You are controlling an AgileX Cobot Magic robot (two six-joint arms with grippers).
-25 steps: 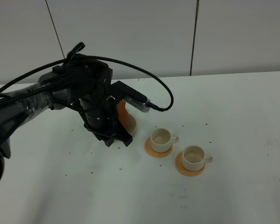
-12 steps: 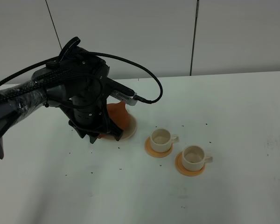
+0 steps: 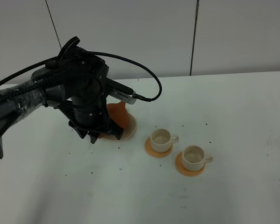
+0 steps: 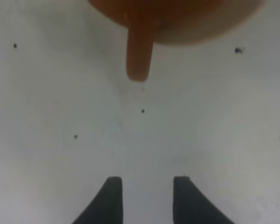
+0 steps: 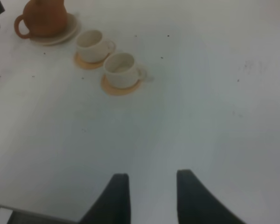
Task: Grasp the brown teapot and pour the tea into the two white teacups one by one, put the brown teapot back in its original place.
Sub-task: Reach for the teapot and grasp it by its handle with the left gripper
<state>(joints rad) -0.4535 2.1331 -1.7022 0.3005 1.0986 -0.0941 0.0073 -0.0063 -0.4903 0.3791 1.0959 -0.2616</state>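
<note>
**White tabletop [image 3: 233, 121]: teapot [image 3: 119, 117] on saucer [image 3: 130, 133], line up on handle [image 4: 140, 51]**

Grey wall panels behind. Teapot sits upright on its saucer, near the two cups [image 3: 161, 138] [image 3: 193, 157], each on an orange coaster [image 3: 151, 150]. Left fingers [image 4: 109, 203] are released, nothing btwn them, pointed at the handle but short of it. Right fingers [image 5: 114, 200] are also apart & empty, well away from the pot. Tea in cups: can't tell.

Step, as I read it: grasp the handle. To do it well:
- keep the handle centred in the gap
- go in level & slow
- close only once the loop is fully btwn the fingers
- lift straight up so the saucer isn't dragged
</note>
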